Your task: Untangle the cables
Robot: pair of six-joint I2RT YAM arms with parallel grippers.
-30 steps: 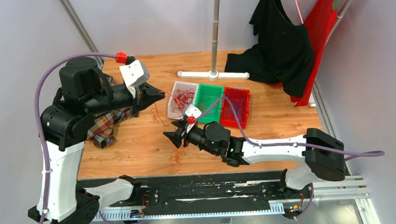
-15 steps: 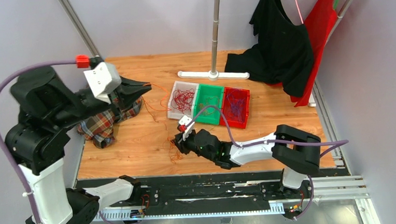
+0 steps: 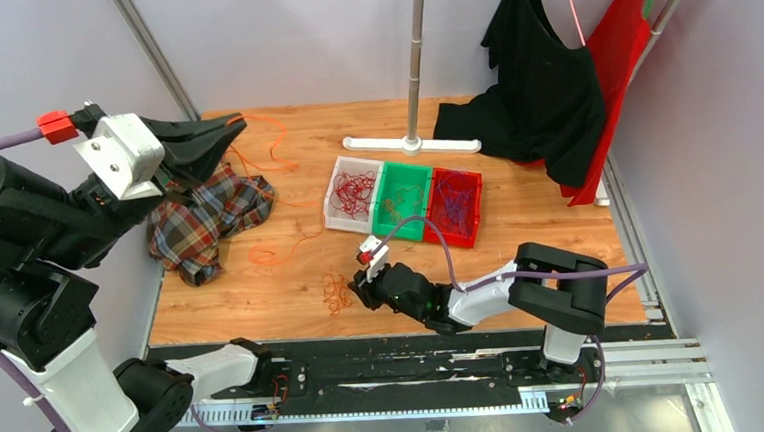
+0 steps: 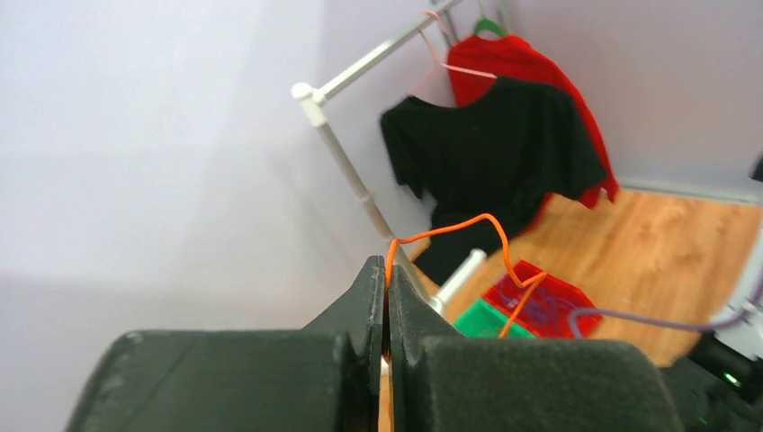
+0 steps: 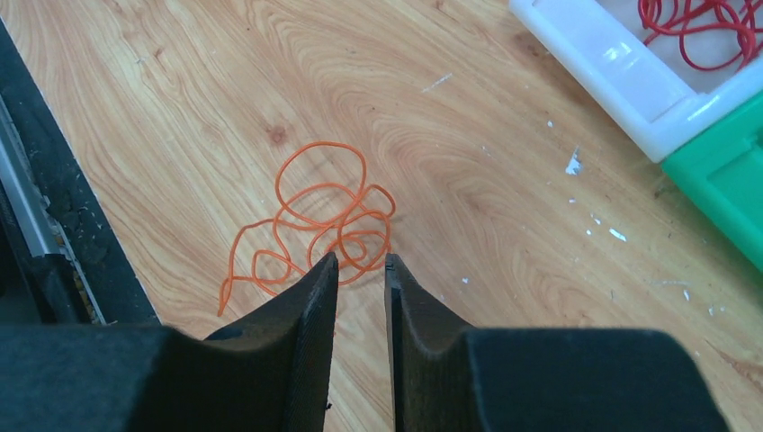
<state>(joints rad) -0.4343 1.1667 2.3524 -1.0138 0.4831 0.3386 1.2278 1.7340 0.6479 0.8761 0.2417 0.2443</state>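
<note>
Strand extraction: left gripper (image 4: 387,270) pinches one orange cable (image 4: 468,220) aloft; right gripper (image 5: 362,263), jaws narrowly apart with nothing visibly held, no longer needs to pin the clump (image 5: 315,225).

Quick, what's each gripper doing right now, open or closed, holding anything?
Left gripper: closed, holding an orange cable.
Right gripper: partly open at the edge of the orange clump, no grip visible.
</note>
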